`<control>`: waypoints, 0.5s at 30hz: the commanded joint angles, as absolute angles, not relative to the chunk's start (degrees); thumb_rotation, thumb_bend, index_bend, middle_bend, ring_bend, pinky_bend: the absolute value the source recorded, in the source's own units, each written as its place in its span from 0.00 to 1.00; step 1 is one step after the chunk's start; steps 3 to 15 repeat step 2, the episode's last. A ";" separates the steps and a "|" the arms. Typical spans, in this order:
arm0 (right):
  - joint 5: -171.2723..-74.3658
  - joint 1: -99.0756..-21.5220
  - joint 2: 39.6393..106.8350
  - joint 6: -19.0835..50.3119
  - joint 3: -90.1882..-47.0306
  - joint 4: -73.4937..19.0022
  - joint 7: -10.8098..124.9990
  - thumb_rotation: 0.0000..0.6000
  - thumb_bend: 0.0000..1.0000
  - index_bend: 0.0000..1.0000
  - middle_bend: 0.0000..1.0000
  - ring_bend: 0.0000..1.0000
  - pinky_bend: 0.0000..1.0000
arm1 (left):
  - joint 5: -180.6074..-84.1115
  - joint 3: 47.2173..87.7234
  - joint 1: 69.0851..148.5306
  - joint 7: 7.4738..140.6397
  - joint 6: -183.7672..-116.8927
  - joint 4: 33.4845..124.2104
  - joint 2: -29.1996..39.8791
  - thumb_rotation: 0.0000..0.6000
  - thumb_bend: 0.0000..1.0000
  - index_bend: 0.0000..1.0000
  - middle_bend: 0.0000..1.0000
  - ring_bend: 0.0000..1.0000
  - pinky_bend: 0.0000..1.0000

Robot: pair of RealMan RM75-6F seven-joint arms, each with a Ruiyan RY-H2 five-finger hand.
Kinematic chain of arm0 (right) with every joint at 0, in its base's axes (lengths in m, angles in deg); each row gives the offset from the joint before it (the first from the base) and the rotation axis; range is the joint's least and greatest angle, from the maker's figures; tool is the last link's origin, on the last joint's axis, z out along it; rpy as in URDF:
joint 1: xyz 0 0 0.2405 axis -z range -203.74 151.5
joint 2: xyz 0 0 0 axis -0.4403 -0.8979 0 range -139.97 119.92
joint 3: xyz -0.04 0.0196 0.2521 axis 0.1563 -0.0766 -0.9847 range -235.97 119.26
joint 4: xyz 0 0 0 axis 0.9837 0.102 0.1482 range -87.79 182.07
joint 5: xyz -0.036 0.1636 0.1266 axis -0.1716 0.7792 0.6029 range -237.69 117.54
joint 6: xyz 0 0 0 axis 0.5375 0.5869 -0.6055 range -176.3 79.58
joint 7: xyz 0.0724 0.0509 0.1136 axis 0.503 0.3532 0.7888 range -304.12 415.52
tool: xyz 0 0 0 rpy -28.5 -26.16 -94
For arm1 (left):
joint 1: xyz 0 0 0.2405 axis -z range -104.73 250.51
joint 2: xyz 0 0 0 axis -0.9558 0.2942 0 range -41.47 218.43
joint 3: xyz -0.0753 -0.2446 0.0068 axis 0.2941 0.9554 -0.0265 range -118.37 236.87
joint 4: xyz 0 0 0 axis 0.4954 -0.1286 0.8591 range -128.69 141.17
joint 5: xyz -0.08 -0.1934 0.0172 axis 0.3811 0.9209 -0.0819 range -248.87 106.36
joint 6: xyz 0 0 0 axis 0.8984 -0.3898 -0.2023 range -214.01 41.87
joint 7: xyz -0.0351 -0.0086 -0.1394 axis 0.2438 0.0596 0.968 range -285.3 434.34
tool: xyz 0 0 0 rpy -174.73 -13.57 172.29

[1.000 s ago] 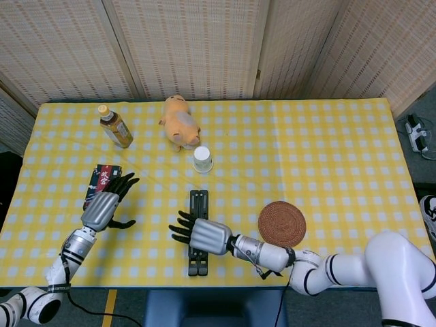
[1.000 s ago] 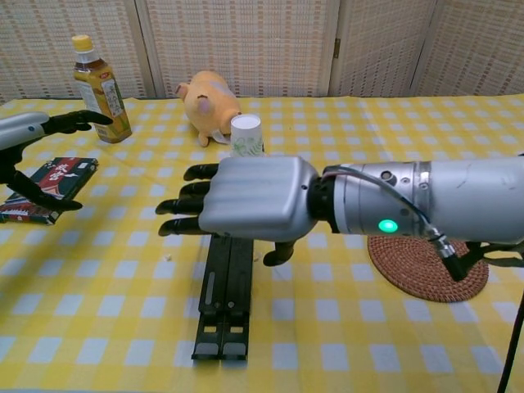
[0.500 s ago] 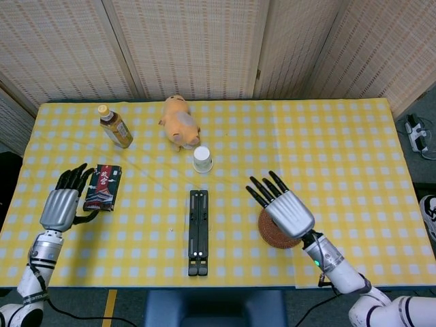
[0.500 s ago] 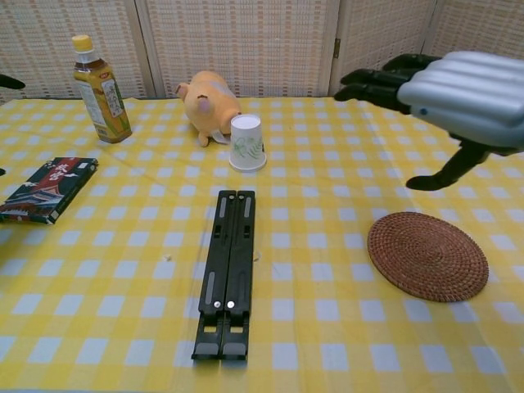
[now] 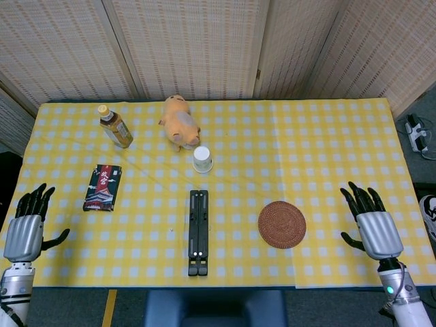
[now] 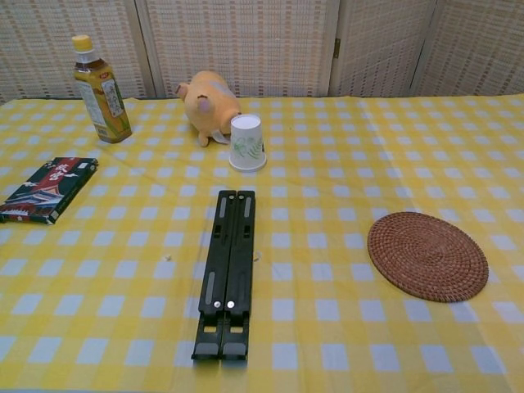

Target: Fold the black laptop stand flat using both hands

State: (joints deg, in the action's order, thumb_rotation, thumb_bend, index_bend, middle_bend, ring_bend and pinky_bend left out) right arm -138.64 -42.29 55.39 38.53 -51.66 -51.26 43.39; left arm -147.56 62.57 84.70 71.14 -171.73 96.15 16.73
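Observation:
The black laptop stand (image 5: 198, 232) lies folded flat on the yellow checked tablecloth, a narrow strip pointing away from me; the chest view shows the stand (image 6: 227, 271) at the centre. My left hand (image 5: 26, 228) hovers at the table's left front corner, fingers spread, holding nothing. My right hand (image 5: 371, 223) is at the right front edge, fingers spread and empty as well. Both hands are far from the stand. Neither hand appears in the chest view.
A woven round coaster (image 5: 281, 223) lies right of the stand. A paper cup (image 5: 202, 159), a plush pig (image 5: 180, 122) and a tea bottle (image 5: 115, 127) stand further back. A dark snack packet (image 5: 102, 187) lies at the left.
Both hands have drawn back outward to the table's front corners, away from the stand. The right hand has left the chest view. The stand has not moved.

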 commanded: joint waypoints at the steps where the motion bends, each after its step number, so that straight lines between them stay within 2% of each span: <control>1: -139.34 -39.60 55.16 40.77 -51.67 -49.64 45.07 1.00 0.23 0.00 0.02 0.08 0.05 | -148.76 61.41 83.15 70.92 -172.89 96.99 16.71 1.00 0.25 0.07 0.00 0.00 0.00; 15: -139.73 -39.16 55.23 41.23 -51.89 -49.35 45.44 1.00 0.23 0.00 0.01 0.08 0.05 | -149.06 61.18 82.88 70.76 -173.00 97.11 16.66 1.00 0.25 0.07 0.00 0.00 0.00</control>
